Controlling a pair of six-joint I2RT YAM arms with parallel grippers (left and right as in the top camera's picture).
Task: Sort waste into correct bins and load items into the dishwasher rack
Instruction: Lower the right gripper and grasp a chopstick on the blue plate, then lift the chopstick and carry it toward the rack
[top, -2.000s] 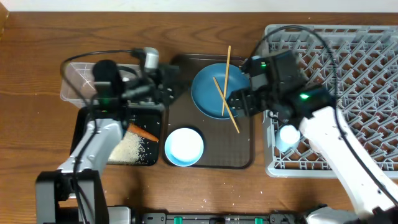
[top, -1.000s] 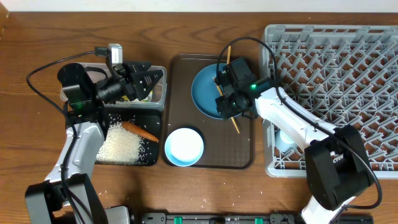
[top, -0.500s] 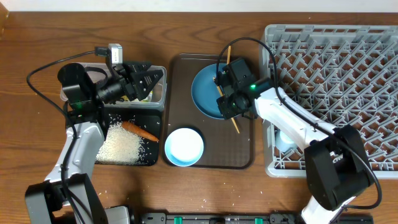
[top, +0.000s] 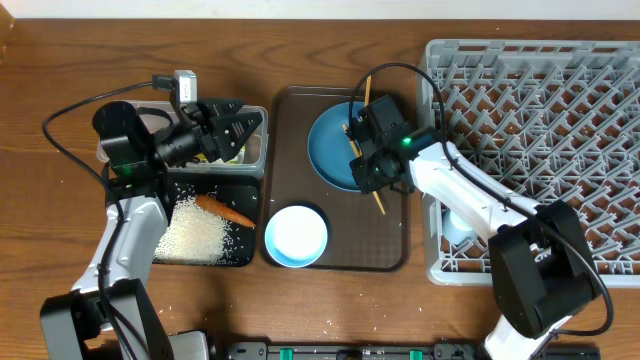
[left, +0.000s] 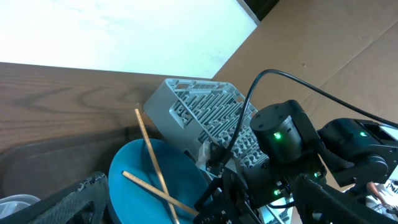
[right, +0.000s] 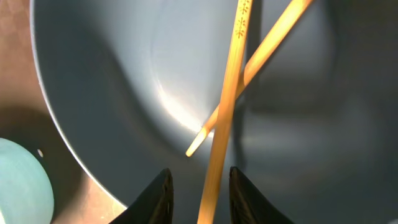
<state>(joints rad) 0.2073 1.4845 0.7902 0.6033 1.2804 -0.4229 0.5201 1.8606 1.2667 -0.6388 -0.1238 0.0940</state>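
Observation:
Two wooden chopsticks (top: 366, 95) lie crossed on the round blue plate (top: 328, 150) on the brown tray. My right gripper (top: 362, 165) is down over the plate. In the right wrist view its jaws (right: 199, 193) stand open astride one chopstick (right: 227, 112), a narrow gap on each side; the other chopstick (right: 267, 46) crosses behind it. My left gripper (top: 240, 132) hovers wide open and empty over the clear tub (top: 120, 120). The black tray (top: 135, 200) holds a carrot (top: 225, 211) and rice (top: 195, 238). The pale blue bowl (top: 296, 236) sits at the tray's front.
The grey dishwasher rack (top: 560, 100) fills the right side, with a light blue cup (top: 458, 222) in its near left corner. The brown tray (top: 290, 120) lies between bins and rack. A few rice grains lie on the table by the black tray.
My left arm has swung back left over the clear tub. My right gripper has come down onto the plate and narrowed its jaws round a chopstick.

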